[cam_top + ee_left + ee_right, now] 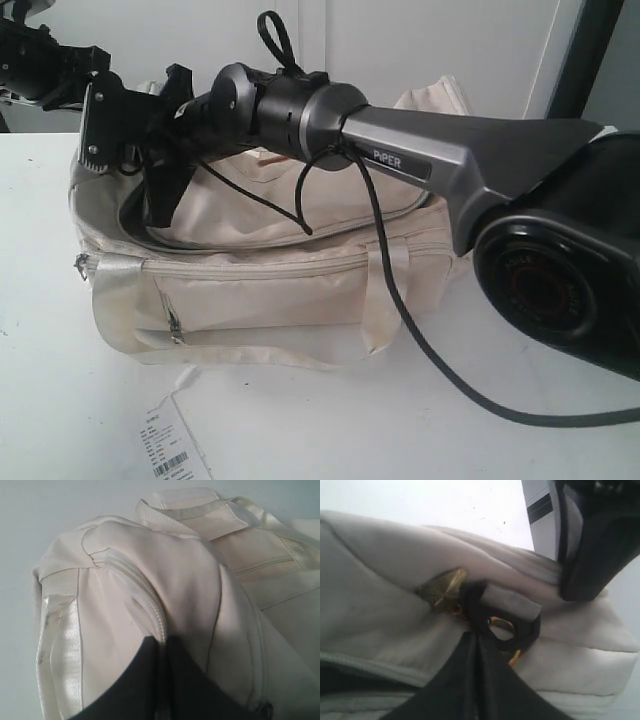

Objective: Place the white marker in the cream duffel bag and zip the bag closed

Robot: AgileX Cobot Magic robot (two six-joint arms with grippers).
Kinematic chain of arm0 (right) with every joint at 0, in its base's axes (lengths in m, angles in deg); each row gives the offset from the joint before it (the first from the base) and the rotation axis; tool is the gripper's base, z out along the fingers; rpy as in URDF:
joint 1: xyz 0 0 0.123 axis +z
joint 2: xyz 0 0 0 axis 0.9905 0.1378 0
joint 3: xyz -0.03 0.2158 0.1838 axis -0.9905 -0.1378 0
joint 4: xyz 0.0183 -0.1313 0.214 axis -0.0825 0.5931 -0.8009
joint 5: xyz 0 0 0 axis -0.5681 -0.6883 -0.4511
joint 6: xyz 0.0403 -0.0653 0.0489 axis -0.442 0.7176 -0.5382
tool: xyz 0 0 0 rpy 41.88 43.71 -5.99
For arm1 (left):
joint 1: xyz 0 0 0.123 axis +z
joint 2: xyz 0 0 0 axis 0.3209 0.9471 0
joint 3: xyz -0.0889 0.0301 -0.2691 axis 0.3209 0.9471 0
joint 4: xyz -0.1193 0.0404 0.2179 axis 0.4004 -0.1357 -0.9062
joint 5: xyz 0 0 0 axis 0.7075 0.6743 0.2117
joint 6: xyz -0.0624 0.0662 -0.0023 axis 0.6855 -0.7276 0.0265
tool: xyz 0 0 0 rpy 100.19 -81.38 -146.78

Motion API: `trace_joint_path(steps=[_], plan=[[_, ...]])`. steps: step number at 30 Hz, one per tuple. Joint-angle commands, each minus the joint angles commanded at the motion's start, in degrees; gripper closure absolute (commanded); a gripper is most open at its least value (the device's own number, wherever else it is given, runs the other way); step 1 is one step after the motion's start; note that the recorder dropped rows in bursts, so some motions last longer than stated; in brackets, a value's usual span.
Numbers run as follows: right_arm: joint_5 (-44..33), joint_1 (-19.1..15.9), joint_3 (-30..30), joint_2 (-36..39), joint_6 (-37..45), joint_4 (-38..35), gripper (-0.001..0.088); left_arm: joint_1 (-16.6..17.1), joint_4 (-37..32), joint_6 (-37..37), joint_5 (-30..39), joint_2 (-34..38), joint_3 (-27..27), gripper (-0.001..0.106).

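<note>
Resting on table [60,400]: cream duffel bag [260,290] | lying before bag: paper tag [175,455] | extending over bag: right arm [450,160]

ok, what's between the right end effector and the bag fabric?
A black loop with a gold ring, just beyond the tips of the right end effector. Right wrist view.

Big grey arm link [480,150] in the exterior view, white PiPER lettering [388,157] on its side, with a round black joint housing [545,290] at its end. Glossy black wrist [280,100], black cord loop [277,38] on it, thin black cable [400,300] trailing. Left gripper [164,640] and right gripper [476,636] — matte black wedges.
</note>
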Motion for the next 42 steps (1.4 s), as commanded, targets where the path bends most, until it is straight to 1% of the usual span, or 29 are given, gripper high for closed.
trace_joint_path(steps=[2,5,10,11,12,13,14,18,19,20,21,25,27,30,32,34,35,36,37,39,40,42], plan=[[-0.4,0.0,0.0,-0.8,-2.0,0.1,0.0868,0.0,0.0,0.0,0.0,0.0,0.0,0.105],[-0.9,0.0,0.0,-2.4,-2.5,0.1,0.0868,0.0,0.0,0.0,-0.1,0.0,0.0,0.105],[-2.2,-0.5,0.0,-3.6,-6.7,0.0,0.0867,0.0,0.0,0.0,-0.1,0.0,0.0,0.105],[-2.0,-0.8,0.0,-3.6,-6.8,0.0,0.0857,0.0,0.0,0.0,0.0,0.0,0.0,0.105],[-2.0,-0.8,0.0,-3.3,-6.2,0.3,0.0829,0.0,0.0,0.0,0.0,0.0,0.0,0.105],[-2.0,-0.8,0.0,-3.1,-4.9,0.5,0.0771,0.0,0.0,0.0,0.0,0.0,0.0,0.105],[-2.1,-0.8,0.0,-2.5,-3.4,0.5,0.0690,0.0,0.0,0.0,0.0,0.0,0.0,0.105],[-1.3,-0.8,0.0,-0.5,0.2,0.5,0.0305,0.0,0.0,-0.2,0.0,0.0,0.0,0.105],[-0.6,-0.8,0.0,0.0,0.2,0.5,0.0240,0.0,0.0,-0.2,0.0,0.0,0.0,0.105],[0.1,-0.8,0.0,0.4,0.2,0.5,0.0206,0.0,0.0,-0.2,0.0,0.0,0.0,0.105],[0.9,-0.8,0.0,0.8,0.8,0.5,0.0198,0.0,0.0,-0.2,0.0,0.0,0.0,0.105],[2.8,-0.6,0.3,1.6,4.1,0.5,0.0199,0.0,0.1,-0.3,0.0,0.0,0.0,0.105],[3.0,-0.6,1.1,2.8,4.4,0.5,0.0206,0.0,0.1,-0.3,0.0,0.0,0.0,0.105],[4.4,-0.6,2.6,5.0,4.4,0.5,0.0233,0.0,0.1,-0.3,0.3,0.0,0.0,0.105],[6.0,-0.6,3.2,5.8,4.4,-0.3,0.0272,0.0,0.1,-0.3,0.3,0.0,0.0,0.105],[6.4,-0.6,3.5,6.0,4.4,-0.4,0.0339,0.0,0.1,-0.3,0.3,0.0,0.0,0.105],[6.3,-0.6,3.6,6.0,4.4,-0.4,0.0400,0.0,0.4,-0.3,0.3,0.0,0.0,0.105],[6.3,-0.6,3.6,6.0,4.4,-0.4,0.0484,0.0,0.7,-0.3,0.3,0.0,0.0,0.105],[6.3,-0.6,3.6,6.0,4.4,-0.4,0.0588,0.0,0.7,-0.3,0.3,0.0,0.0,0.105],[5.9,-0.6,3.6,6.0,4.3,-0.4,0.0819,0.0,0.7,-0.3,0.3,0.0,0.0,0.105],[5.4,-0.6,3.6,6.0,4.0,-0.4,0.0865,0.0,0.7,-0.3,0.3,0.0,0.0,0.105],[3.1,-0.6,3.6,6.0,3.5,-0.4,0.0868,0.0,0.7,-0.3,0.3,0.0,0.0,0.105]])
